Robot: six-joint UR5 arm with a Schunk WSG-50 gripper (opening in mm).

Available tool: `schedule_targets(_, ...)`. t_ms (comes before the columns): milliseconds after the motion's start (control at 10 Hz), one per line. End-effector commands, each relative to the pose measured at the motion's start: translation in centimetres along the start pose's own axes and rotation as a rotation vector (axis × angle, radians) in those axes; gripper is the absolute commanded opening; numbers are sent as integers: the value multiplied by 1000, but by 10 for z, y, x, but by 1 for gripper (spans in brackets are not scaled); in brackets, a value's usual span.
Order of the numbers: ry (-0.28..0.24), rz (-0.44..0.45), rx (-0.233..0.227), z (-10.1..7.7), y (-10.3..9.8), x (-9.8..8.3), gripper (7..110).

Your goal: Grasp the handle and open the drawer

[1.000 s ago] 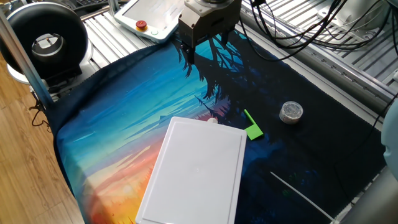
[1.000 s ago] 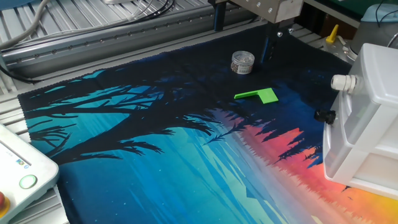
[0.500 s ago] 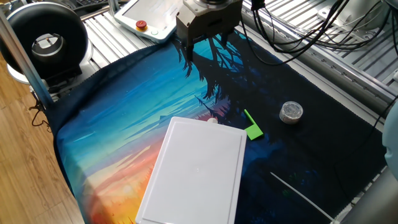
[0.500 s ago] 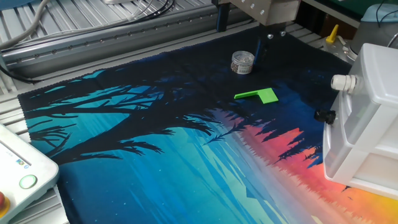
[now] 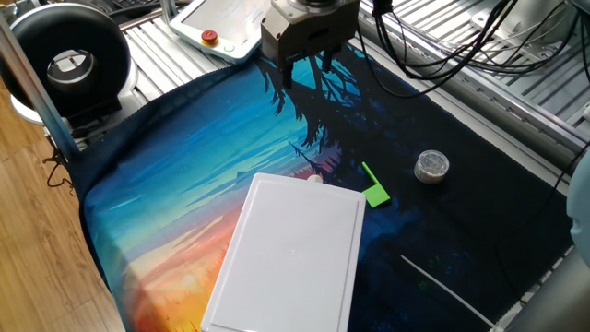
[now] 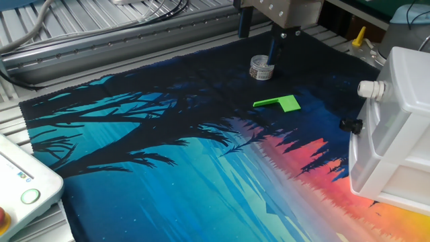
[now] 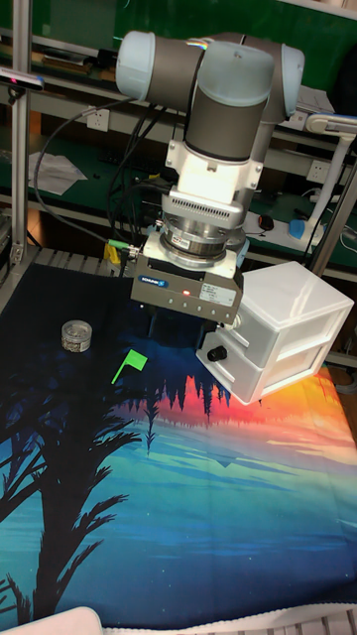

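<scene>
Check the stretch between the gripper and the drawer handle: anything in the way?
Only bare printed cloth lies between the gripper and the handle, seen in one fixed view; the green piece sits off to the side.

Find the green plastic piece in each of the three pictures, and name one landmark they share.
One fixed view: green plastic piece, right of centre, by the white box's far corner.
The other fixed view: upper middle, below the round silver cap.
Tall fixed view: left of centre.
Shared landmark: the silver cap.

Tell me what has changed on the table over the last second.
Only the gripper moved: in the other fixed view it closed further, so one finger now stands in front of the round silver cap. It holds nothing. The white box, its handle and the green piece stayed put.
</scene>
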State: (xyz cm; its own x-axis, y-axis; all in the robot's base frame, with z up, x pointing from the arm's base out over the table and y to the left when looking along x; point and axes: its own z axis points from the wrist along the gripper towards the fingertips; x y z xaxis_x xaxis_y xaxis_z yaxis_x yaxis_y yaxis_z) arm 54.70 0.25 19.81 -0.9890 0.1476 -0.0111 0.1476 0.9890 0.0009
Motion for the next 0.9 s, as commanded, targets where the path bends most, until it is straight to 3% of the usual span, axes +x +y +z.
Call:
schedule_targets(0,2,-92,-12,-1,3,0,7)
schedule_targets(200,2,-276,-29,0,7,1,7)
schedule_targets(300,5,-319,-29,1,7,2,7)
schedule_targets(800,16,-420,-22,1,6,6,7)
